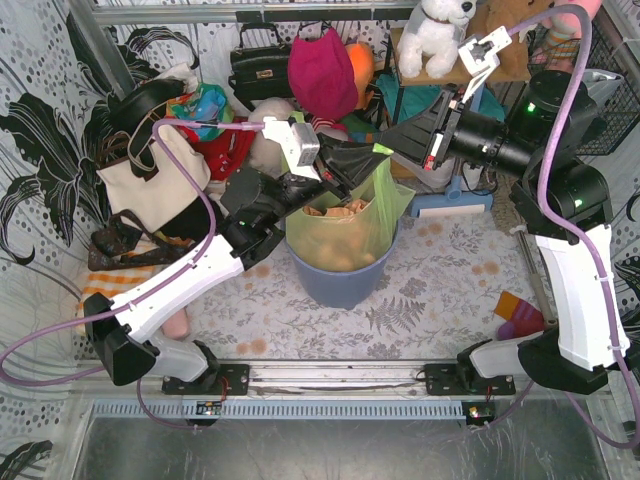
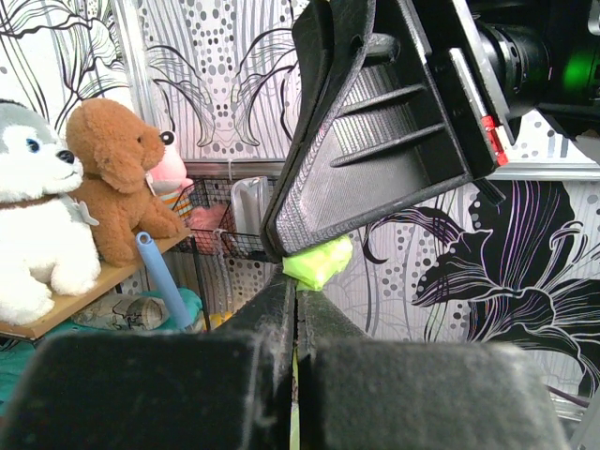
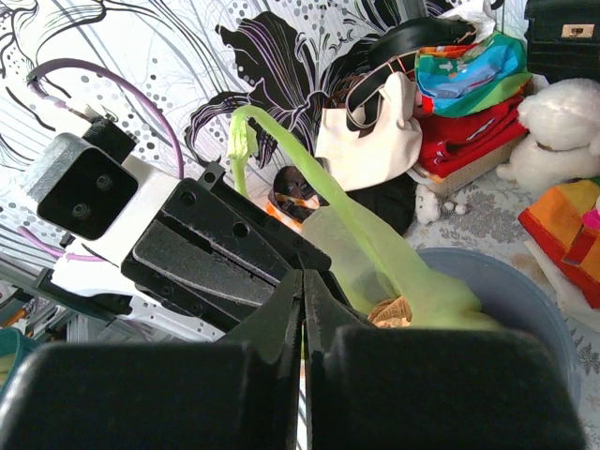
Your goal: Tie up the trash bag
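The trash bag (image 1: pixel 345 235), thin lime-green plastic with tan paper inside, stands in a blue-grey bin (image 1: pixel 340 285). My left gripper (image 1: pixel 352 165) is above its mouth, shut on a pulled-up strip of the bag; green film shows between its fingers (image 2: pixel 272 309). A green wad (image 2: pixel 319 261) sticks out past them. My right gripper (image 1: pixel 392 145) comes in from the right, tip to tip with the left. Its jaws are shut at that wad, right gripper (image 3: pixel 302 277) against the left gripper (image 3: pixel 216 253). A green strip (image 3: pixel 281 150) arches over the left gripper.
Handbags (image 1: pixel 260 65), a white tote (image 1: pixel 150 180), clothes and plush toys (image 1: pixel 435 35) crowd the back and left. A shelf with plush dogs (image 2: pixel 56 216) stands behind. A colourful item (image 1: pixel 515 315) lies at the right by the right arm's base.
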Motion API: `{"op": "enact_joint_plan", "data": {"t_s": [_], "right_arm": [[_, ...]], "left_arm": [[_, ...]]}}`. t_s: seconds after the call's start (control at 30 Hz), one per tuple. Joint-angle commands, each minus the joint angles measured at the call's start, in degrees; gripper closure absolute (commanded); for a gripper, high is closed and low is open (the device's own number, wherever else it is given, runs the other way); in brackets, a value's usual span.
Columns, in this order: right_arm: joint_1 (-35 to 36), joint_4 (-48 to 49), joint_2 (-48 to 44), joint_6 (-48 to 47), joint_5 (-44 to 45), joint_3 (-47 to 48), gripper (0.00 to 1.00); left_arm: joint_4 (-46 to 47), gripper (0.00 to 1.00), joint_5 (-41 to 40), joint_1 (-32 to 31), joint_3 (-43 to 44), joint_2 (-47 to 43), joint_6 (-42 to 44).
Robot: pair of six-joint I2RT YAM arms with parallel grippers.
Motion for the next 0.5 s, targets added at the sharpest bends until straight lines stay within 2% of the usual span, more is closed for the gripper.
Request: {"op": "enact_joint_plan", "data": {"t_s": [0.0,0.03,0.2,0.47], "right_arm": [[0.20,1.98,-0.68,-0.16,-0.88,1.62,1.00],[0.24,2.48,-0.97,-0.05,-0.79,1.52,1.00],[0.24,5.00,-1.86,0.98,1.88,1.98,1.00],[0.24,7.10,-1.59,1.70,3.85,3.47,1.00]], "left_arm": [[1.34,1.00,0.01,0.35,2.11,0.63,-0.22],[1.34,1.00,-0.12,0.38,2.14,0.67,-0.27],[0.11,0.75,0.06,0.39,1.41,0.77,-0.41],[1.91,0.67,-0.09,0.39,-2.55,-0.14,-1.91]]}}
